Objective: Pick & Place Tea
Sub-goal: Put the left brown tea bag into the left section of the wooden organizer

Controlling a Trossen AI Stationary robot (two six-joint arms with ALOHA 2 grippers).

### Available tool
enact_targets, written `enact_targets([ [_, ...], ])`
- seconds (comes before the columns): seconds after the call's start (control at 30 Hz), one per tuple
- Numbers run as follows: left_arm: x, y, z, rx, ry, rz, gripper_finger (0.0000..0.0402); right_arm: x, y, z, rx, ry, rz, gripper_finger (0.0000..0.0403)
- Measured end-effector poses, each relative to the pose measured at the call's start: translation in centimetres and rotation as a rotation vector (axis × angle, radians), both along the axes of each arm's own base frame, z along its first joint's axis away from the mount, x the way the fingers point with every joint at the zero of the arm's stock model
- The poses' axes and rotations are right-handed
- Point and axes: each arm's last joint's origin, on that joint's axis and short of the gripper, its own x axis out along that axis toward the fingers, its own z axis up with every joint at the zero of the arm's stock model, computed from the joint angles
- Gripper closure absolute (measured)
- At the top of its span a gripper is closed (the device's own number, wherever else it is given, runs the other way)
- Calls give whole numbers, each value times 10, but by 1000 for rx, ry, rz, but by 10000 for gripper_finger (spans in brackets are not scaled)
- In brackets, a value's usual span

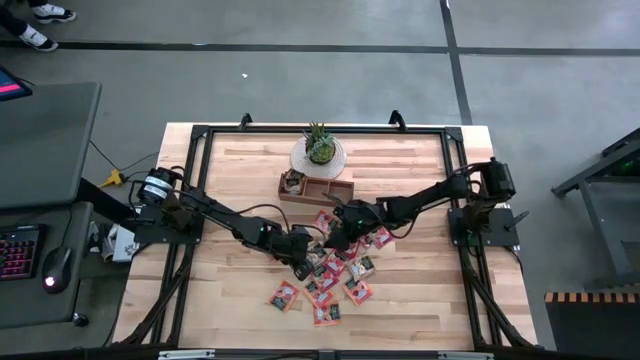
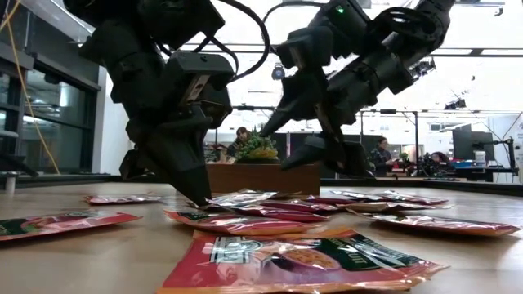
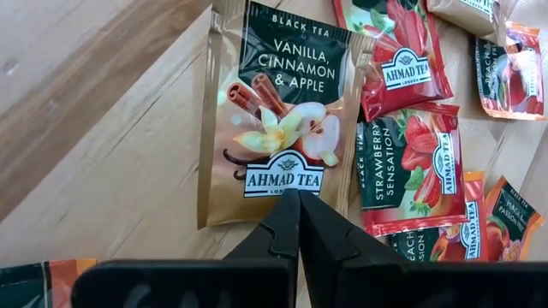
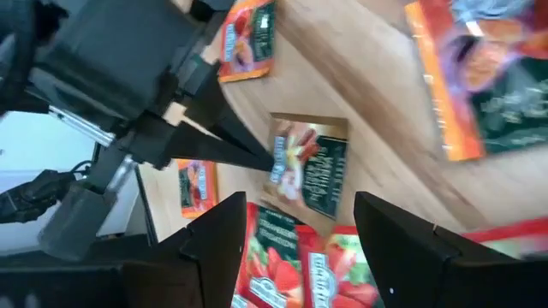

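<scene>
Several flat tea sachets, mostly red-orange, lie scattered on the wooden table in front of the tray. One beige vanilla sachet lies flat at the left edge of the pile; the right wrist view shows it too. My left gripper is shut, low over the table, with its tips on that beige sachet. My right gripper is open. It hovers above the pile just right of the left gripper and touches nothing. My left gripper's shut fingertips rest on the beige sachet's printed face by the logo, near one edge. They come down slanting from the table's left. The sachet lies flat on the table. Whether they pinch it or only press it, I cannot tell.
The brown wooden tray stands behind the pile, with a potted plant on a round mat beyond it. Strawberry and peach sachets lie close beside the beige one. Bare wood stretches left and toward the near edge.
</scene>
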Motion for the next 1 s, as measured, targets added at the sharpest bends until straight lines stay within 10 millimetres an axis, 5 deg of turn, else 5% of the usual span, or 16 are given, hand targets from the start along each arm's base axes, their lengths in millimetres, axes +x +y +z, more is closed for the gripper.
enact_targets([
  [0.27, 0, 0, 0, -1, -3, -6, 401, 26, 5, -18, 55, 91, 58, 190],
  [0.67, 1, 0, 0, -1, -10, -12, 401, 29, 5, -26, 68, 128, 29, 193],
  [1.0, 1, -1, 1, 3, -16, -26, 401, 30, 6, -32, 91, 137, 59, 263],
])
